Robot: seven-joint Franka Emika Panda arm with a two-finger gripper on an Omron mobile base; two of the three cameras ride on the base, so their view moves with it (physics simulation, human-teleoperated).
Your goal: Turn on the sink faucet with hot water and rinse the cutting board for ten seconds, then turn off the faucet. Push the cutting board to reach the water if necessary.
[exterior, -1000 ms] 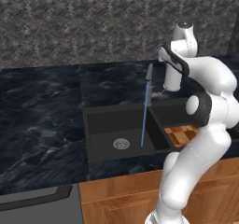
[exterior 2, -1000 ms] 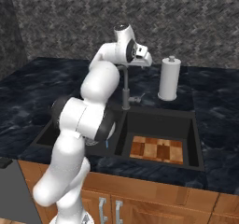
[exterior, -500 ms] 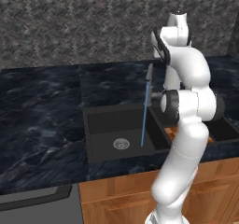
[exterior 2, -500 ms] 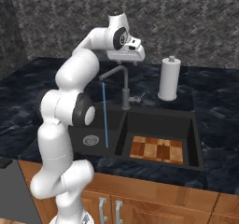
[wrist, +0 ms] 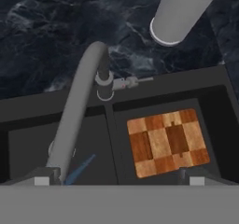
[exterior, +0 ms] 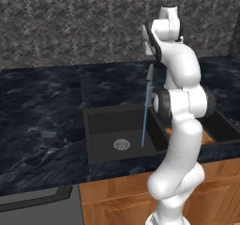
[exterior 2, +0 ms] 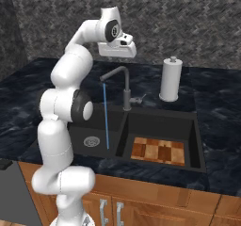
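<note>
The sink (exterior 2: pixel 197 140) is black. The board (exterior 2: pixel 158 150) has orange, brown and pale wood squares. The water (exterior 2: pixel 105 117) is a thin blue line. The tap (exterior 2: pixel 123 81) is grey. The counter (exterior 2: pixel 37 98) is dark blue, swirly like marble.

Water (exterior 2: pixel 105 117) streams from faucet (exterior 2: pixel 123 81) into left sink (exterior 2: pixel 197 140) basin; cutting board (exterior 2: pixel 158 150) dry in right basin.

Base views flanking sink (exterior 2: pixel 197 126); hand view overhead

We see a grey herringbone wall (exterior: pixel 70 27) across the top, dark marbled countertop (exterior: pixel 42 121) mid-frame, and wooden cabinets (exterior 2: pixel 155 206) along the bottom.
</note>
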